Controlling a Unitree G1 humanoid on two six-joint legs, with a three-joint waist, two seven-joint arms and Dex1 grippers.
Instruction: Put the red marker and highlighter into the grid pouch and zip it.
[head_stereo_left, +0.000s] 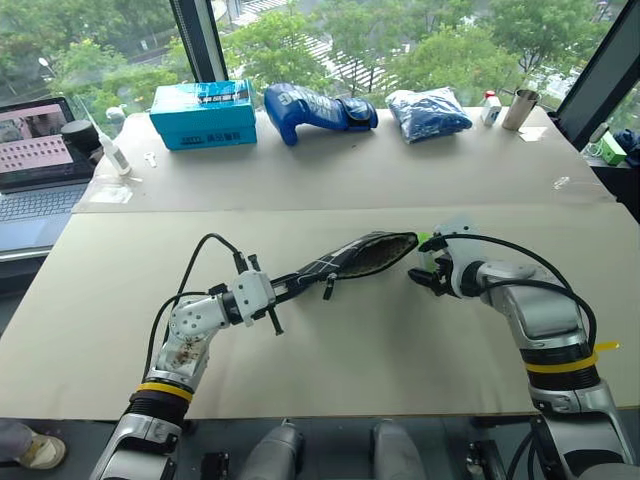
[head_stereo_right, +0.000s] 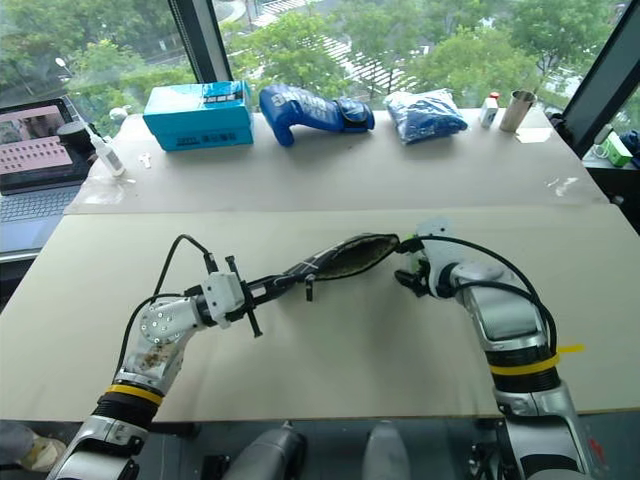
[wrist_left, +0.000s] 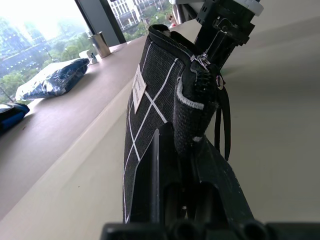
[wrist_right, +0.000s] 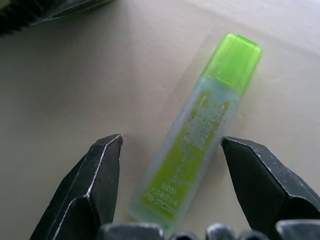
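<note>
Left fingers clamped on grid pouch — right fingers apart, straddling highlighter

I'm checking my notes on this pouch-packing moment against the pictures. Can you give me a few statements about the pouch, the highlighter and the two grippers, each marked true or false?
1. The left gripper is shut on the grid pouch. True.
2. The pouch is zipped fully closed. False: its mouth gapes open toward the right gripper.
3. The highlighter lies on the table between the right gripper's open fingers. True.
4. The highlighter's cap is red. False: it is bright green.
5. The right gripper holds the pouch's loop. False: it is open over the highlighter.
</note>
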